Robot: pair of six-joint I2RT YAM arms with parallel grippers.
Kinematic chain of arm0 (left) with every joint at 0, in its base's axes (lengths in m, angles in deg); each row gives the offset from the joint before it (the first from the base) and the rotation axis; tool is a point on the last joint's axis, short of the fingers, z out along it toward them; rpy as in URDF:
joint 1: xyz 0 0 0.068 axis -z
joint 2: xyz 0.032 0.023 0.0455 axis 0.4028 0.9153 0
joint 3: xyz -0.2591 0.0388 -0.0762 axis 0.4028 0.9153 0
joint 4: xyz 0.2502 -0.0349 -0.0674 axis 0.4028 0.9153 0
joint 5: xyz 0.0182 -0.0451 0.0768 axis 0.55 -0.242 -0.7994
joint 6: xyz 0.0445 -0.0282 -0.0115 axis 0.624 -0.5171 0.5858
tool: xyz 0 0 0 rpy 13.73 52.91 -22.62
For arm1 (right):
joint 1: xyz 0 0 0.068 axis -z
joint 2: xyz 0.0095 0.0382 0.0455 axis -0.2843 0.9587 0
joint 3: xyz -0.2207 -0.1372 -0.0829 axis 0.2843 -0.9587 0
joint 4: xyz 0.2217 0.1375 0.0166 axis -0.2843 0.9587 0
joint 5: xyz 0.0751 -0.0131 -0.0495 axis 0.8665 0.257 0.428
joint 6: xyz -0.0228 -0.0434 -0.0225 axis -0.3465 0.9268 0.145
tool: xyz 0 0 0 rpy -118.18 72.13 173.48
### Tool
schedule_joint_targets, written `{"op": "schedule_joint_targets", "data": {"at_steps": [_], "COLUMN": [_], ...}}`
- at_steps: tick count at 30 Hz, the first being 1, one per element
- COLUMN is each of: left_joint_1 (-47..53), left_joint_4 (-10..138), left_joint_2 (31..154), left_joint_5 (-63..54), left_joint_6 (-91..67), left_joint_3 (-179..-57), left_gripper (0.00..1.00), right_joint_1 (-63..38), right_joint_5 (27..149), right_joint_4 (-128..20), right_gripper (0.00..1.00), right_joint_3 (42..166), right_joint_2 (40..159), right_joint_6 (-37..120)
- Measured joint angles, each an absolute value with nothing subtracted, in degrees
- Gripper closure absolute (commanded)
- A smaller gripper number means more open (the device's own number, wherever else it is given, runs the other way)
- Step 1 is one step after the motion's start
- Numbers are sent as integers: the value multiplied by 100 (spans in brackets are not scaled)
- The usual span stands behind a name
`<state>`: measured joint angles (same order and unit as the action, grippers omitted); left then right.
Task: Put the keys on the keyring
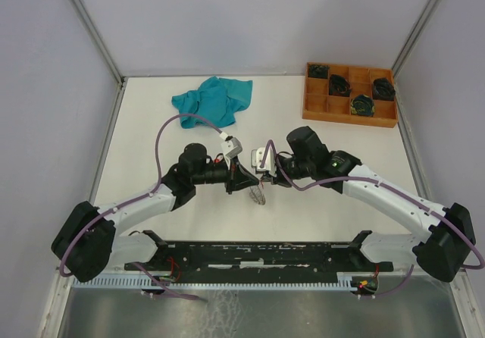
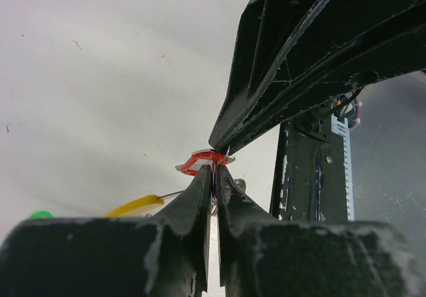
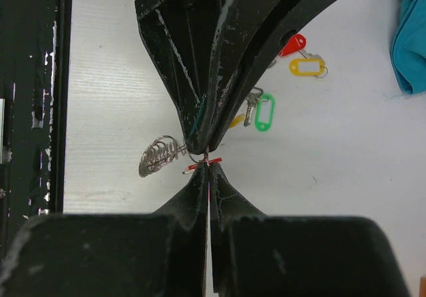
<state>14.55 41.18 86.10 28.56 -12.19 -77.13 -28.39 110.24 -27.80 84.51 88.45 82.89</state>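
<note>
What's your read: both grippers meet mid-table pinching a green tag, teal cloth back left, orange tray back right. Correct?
Not quite. The tag pinched between the left gripper and right gripper is a red tag, as the right wrist view shows; the green tag lies loose on the table. The teal cloth back left and orange tray back right stand.

Top camera overhead, downward; wrist cameras close, opposed, seemingly sharing red tag (image 2: 203, 160).

There is a red tag (image 2: 190, 164), green tag (image 3: 265, 112) and yellow tag (image 3: 306, 66) (all plain), a teal cloth (image 1: 212, 99), an orange tray (image 1: 348, 115).
</note>
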Motion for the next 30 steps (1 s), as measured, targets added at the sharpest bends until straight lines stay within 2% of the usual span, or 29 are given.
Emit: {"op": "schedule_joint_targets", "data": {"at_steps": [3,30], "left_joint_1": [1447,1418], "left_joint_4": [4218,4373], "left_joint_2": [8621,8037], "left_joint_5": [2906,2169], "left_joint_6": [-1216,-1361], "left_joint_3": [-7757,-7761], "left_gripper": [97,97], "right_joint_1": [-2839,-2880], "right_joint_5": [11020,10762], "right_joint_4": [-2774,-3104], "right_gripper": [99,99], "right_joint_3": [8451,8278], "right_joint_2": [8845,8601], "right_joint_6": [8289,8258]}}
